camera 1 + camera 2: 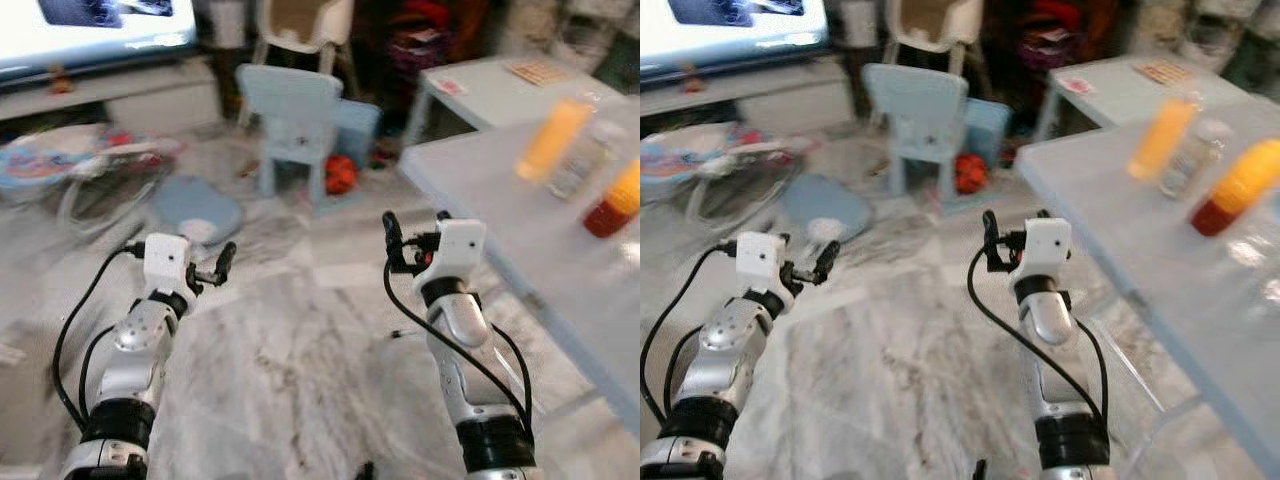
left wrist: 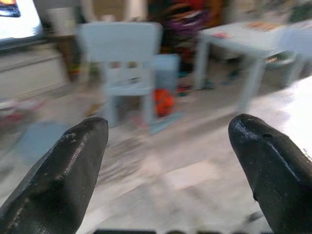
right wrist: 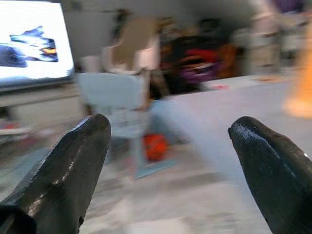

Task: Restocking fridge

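Note:
On the pale blue table (image 1: 500,190) at my right stand an orange bottle (image 1: 553,138), a clear jar (image 1: 578,160) and a red bottle with an orange top (image 1: 617,200), all blurred. My right gripper (image 1: 415,235) is raised just left of the table's near corner, open and holding nothing. My left gripper (image 1: 215,268) is raised over the marble floor further left, also open with nothing between its fingers. Both wrist views look out between spread black fingers (image 2: 68,165) (image 3: 73,156) towards the room.
A light blue child's chair (image 1: 295,125) with a red ball (image 1: 340,175) beside it stands ahead. A baby bouncer (image 1: 80,165) and a blue cushion (image 1: 195,210) lie on the floor at the left. A lit screen (image 1: 90,25) is at the back left, a second small table (image 1: 490,90) at the back right.

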Controlling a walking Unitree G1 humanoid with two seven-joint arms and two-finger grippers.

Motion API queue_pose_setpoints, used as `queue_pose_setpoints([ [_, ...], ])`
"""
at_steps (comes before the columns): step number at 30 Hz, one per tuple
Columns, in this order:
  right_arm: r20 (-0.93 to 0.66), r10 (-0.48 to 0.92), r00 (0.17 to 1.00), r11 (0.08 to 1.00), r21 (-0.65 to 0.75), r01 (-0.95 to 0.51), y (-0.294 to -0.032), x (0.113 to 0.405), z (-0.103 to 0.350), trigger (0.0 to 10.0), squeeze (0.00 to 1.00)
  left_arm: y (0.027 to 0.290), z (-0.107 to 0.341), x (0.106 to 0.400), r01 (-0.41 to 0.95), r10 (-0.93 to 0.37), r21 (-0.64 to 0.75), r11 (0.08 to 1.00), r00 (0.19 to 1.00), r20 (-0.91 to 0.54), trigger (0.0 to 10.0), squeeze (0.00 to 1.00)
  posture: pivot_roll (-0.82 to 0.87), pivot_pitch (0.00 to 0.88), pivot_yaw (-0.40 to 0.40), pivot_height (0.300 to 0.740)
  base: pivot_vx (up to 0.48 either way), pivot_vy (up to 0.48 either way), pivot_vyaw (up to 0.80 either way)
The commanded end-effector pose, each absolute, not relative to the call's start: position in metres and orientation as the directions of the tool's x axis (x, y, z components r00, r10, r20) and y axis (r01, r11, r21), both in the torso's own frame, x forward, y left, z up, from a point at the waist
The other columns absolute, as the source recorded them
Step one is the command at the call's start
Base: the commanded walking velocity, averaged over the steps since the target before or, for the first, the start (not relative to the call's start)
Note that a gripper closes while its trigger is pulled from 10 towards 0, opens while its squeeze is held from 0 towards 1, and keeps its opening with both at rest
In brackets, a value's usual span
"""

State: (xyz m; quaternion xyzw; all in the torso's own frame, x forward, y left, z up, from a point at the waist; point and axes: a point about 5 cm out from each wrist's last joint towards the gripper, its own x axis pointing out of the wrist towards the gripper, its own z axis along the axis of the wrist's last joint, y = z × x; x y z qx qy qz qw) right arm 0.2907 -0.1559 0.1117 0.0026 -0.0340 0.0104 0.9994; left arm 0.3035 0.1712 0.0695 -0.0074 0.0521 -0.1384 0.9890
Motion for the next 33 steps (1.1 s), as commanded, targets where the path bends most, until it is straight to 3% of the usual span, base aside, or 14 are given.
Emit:
queue_pose_setpoints([
  [1,0.079,0.032,0.996,0.999,0.000,-0.032,-0.148,0.292,0.115,10.0,0.00,0.176,0.070,0.301,0.291,-0.290,-0.011,0.957,0.950,-0.113,10.0,0.00,0.01,0.000,0.005,0.740,0.255,0.409,-0.80],
  [9,0.089,0.060,0.994,0.998,-0.020,-0.058,-0.144,0.299,0.118,10.0,0.00,0.173,0.072,0.302,0.304,-0.306,-0.033,0.952,0.947,-0.097,10.0,0.00,0.01,0.002,-0.006,0.740,0.269,0.101,-0.80],
  [33,0.101,0.081,0.992,0.996,-0.035,-0.078,-0.134,0.297,0.118,10.0,0.00,0.171,0.074,0.299,0.320,-0.326,-0.080,0.944,0.942,-0.081,10.0,0.00,0.01,0.016,-0.005,0.740,0.000,0.000,-0.80],
])
